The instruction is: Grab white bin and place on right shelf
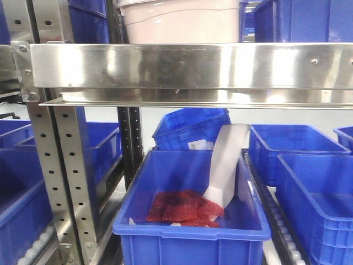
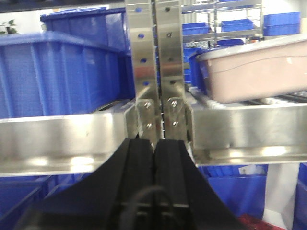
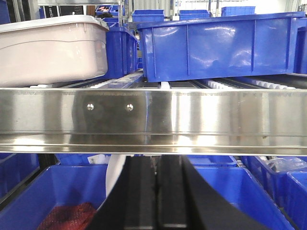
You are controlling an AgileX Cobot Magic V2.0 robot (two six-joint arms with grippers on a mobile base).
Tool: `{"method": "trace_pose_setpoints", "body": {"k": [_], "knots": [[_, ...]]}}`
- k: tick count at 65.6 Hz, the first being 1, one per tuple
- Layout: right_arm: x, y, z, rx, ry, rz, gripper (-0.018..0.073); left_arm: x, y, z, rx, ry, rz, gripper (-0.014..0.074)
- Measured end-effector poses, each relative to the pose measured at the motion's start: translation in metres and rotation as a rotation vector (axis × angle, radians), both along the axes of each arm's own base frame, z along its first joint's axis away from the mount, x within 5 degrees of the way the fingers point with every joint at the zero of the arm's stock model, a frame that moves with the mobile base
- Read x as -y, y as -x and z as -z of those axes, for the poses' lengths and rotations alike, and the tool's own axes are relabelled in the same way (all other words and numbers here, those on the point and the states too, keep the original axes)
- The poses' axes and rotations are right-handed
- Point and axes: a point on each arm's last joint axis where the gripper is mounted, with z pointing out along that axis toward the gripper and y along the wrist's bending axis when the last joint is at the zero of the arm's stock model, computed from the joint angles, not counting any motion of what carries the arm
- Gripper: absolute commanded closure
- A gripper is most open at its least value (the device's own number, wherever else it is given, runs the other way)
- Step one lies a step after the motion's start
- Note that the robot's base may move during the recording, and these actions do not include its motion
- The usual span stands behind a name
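The white bin (image 1: 182, 22), a pinkish-white tub, stands on the rollers of the right shelf, behind its shiny front rail (image 1: 193, 66). In the left wrist view the white bin (image 2: 259, 72) lies up and to the right, beyond the rail (image 2: 249, 129). My left gripper (image 2: 155, 143) is shut and empty, just in front of the perforated uprights (image 2: 156, 57). In the right wrist view the white bin (image 3: 48, 48) sits at the upper left. My right gripper (image 3: 156, 163) is shut on nothing, below the rail (image 3: 168, 120). Neither gripper touches the bin.
A big blue crate (image 3: 225, 43) stands on the same shelf to the right of the bin. Another blue crate (image 2: 57, 72) fills the left shelf. Below, a blue crate (image 1: 187, 232) holds red mesh bags (image 1: 185, 208) and a white sheet (image 1: 226, 160). More blue crates stand around it.
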Motion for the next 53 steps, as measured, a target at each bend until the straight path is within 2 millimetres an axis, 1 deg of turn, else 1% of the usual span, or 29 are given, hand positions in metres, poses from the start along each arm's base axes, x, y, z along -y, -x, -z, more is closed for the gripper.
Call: {"method": "trace_pose_setpoints", "body": {"k": [5, 10, 24, 44, 53], "knots": [[0.000, 0.000, 0.000, 0.000, 0.000, 0.000, 0.0505, 0.000, -0.003, 0.018, -0.021, 0.001, -0.002, 0.0715], [0.000, 0.000, 0.000, 0.001, 0.000, 0.000, 0.0505, 0.000, -0.004, 0.027, -0.035, 0.003, -0.003, 0.0715], [0.000, 0.000, 0.000, 0.001, 0.000, 0.000, 0.0505, 0.000, -0.004, 0.027, -0.033, 0.032, 0.005, 0.0715], [0.000, 0.000, 0.000, 0.001, 0.000, 0.000, 0.0505, 0.000, -0.004, 0.027, -0.030, 0.023, 0.005, 0.0715], [0.000, 0.000, 0.000, 0.001, 0.000, 0.000, 0.0505, 0.000, -0.005, 0.031, -0.069, 0.019, 0.004, 0.0715]]}}
